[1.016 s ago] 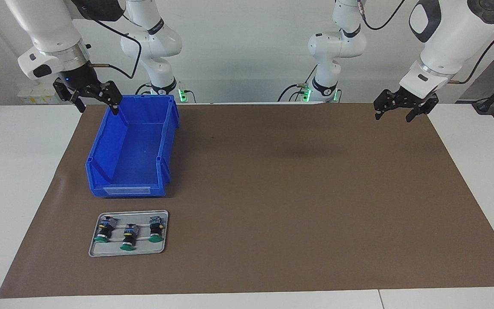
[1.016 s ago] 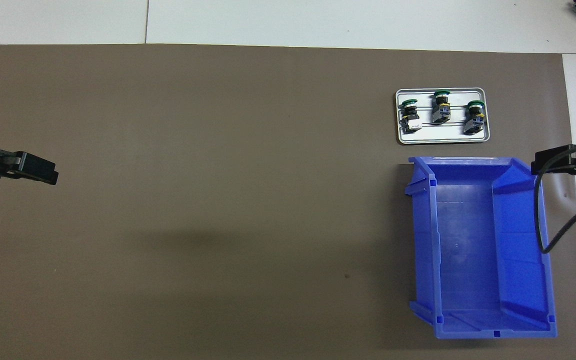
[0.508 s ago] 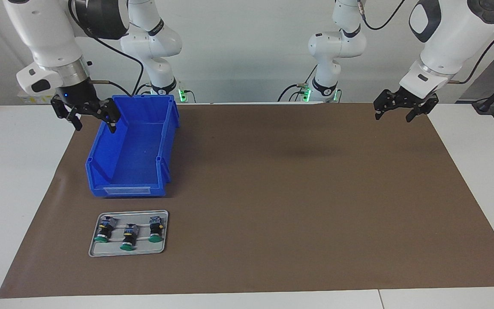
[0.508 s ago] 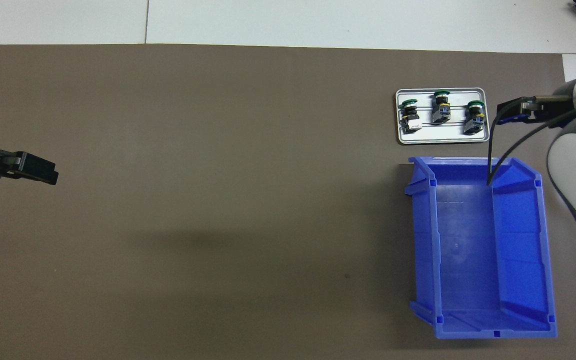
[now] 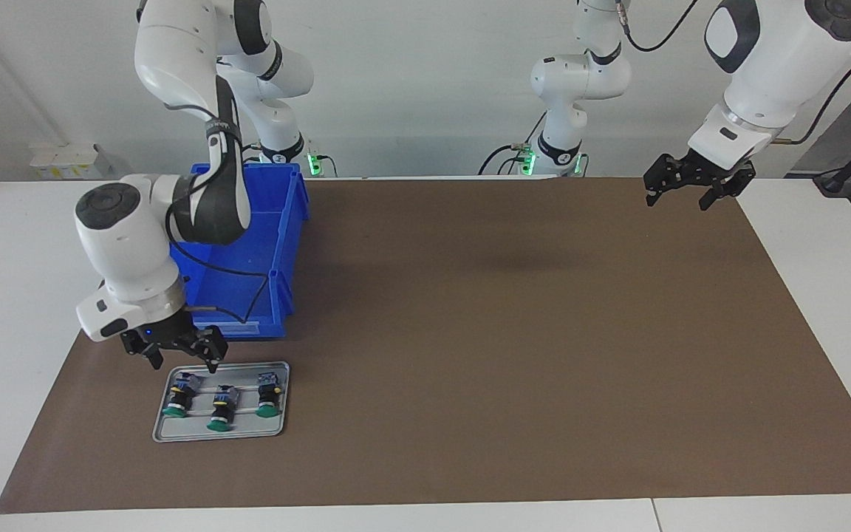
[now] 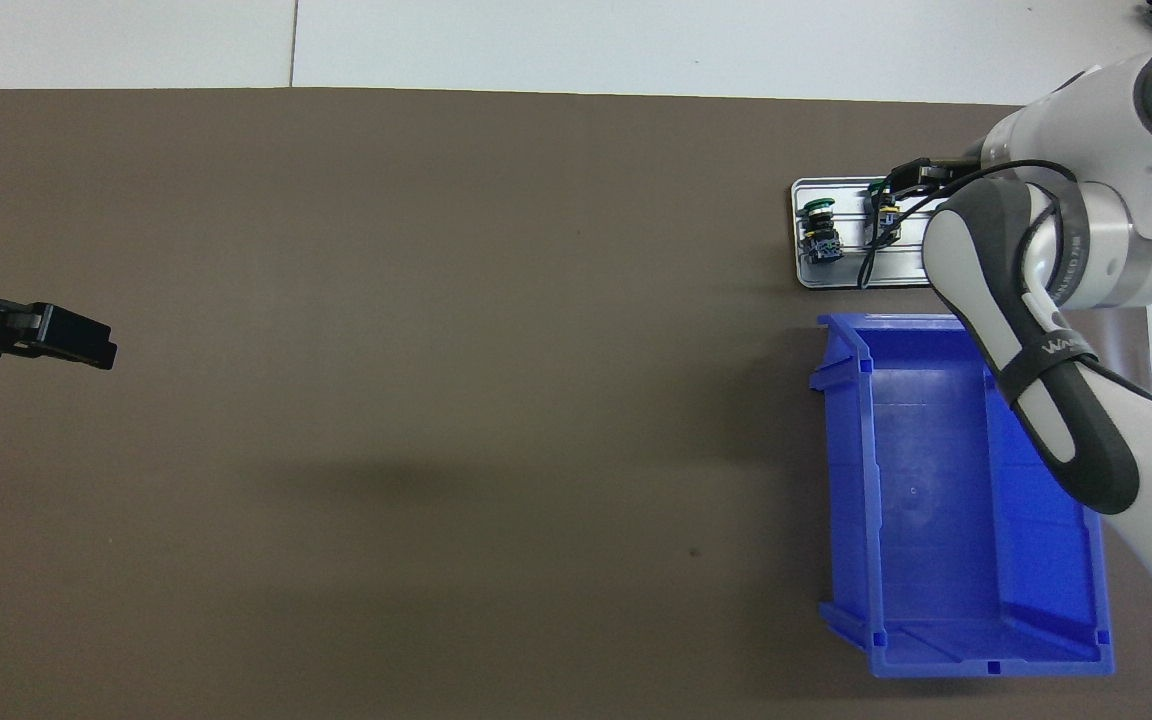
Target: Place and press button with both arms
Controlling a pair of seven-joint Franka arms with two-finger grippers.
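Three green-capped buttons lie on their sides on a small grey tray: one toward the right arm's end, one in the middle, one beside it. My right gripper hangs open well above the tray, over the first two buttons, touching none. In the overhead view the right arm covers part of the tray; two buttons show, and the right gripper peeks out over the middle one. My left gripper waits open and empty above the mat's side edge.
An empty blue bin stands on the brown mat just nearer the robots than the tray, with the right arm reaching over it. The left gripper shows at the mat's edge at the left arm's end.
The right arm swung from above the bin's end farthest from the robots down to the tray of buttons. Its gripper stayed open. The left arm has not moved.
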